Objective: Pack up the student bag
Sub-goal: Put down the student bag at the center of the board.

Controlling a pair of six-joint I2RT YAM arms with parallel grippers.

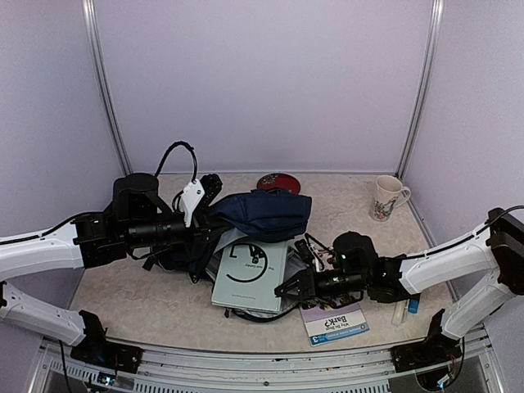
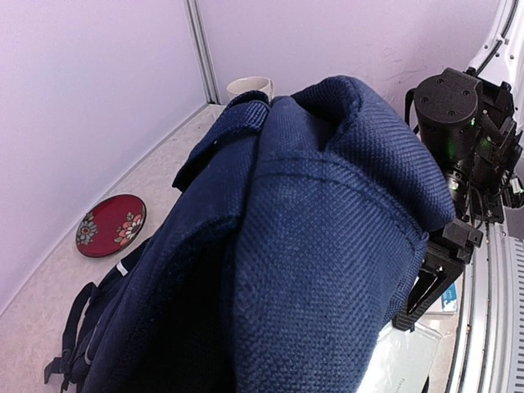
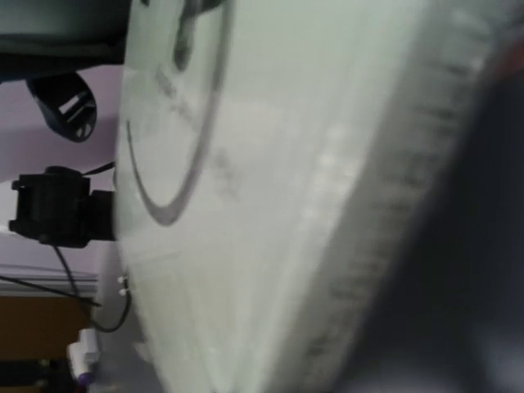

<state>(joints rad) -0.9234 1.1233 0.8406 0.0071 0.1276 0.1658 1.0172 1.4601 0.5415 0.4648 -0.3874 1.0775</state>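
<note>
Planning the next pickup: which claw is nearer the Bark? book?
Right. The right claw is just beside the Bark? book; the left claw is far across the table, at the student bag.

Small booklet (image 1: 336,322): is showing "Bark?" in large dark letters, upside down to the top camera; the smaller line beside it reads "Why Do Dogs".
Pale green book (image 1: 250,274): is carrying a black ring emblem with small print inside, too fine to read.
Mug (image 1: 386,197): is showing a printed pattern, illegible.

Student bag (image 2: 311,246) cut off below
</note>
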